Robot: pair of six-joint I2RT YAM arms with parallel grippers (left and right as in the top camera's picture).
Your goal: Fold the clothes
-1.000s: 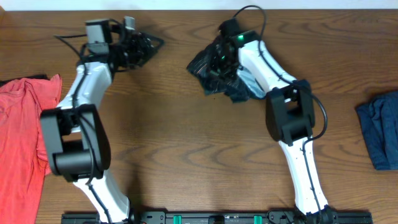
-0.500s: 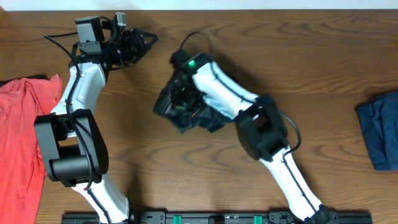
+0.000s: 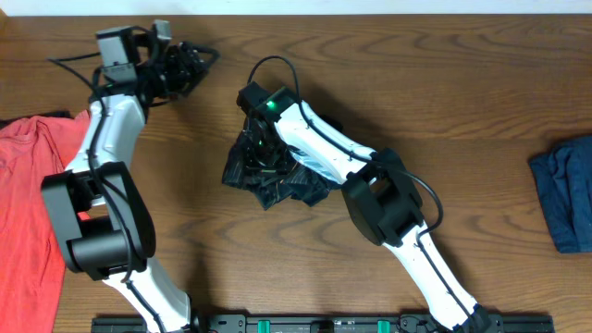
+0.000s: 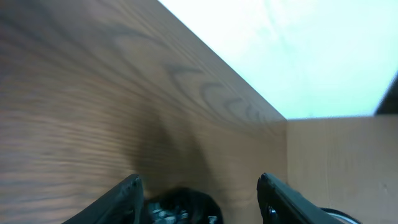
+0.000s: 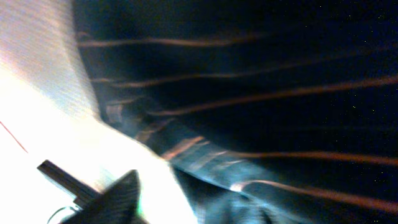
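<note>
The clothes, a black jersey with thin orange lines, lies crumpled in a heap at the table's middle. My right gripper hangs over the heap's far side, pointing down into it. In the right wrist view the jersey fills the upper right. One finger stands far out to the left with the jaws open, and cloth hides the other finger. My left gripper is apart at the far left, near the table's back edge. In its own view the left gripper is open over bare wood.
A red garment lies at the table's left edge. A blue garment lies at the right edge. The table's back edge runs close in front of the left gripper. A black bar lines the front edge.
My right arm has swung left and toward the front, bringing the jersey from the back to the middle, and its jaws have opened. The left gripper has drifted slightly left.
</note>
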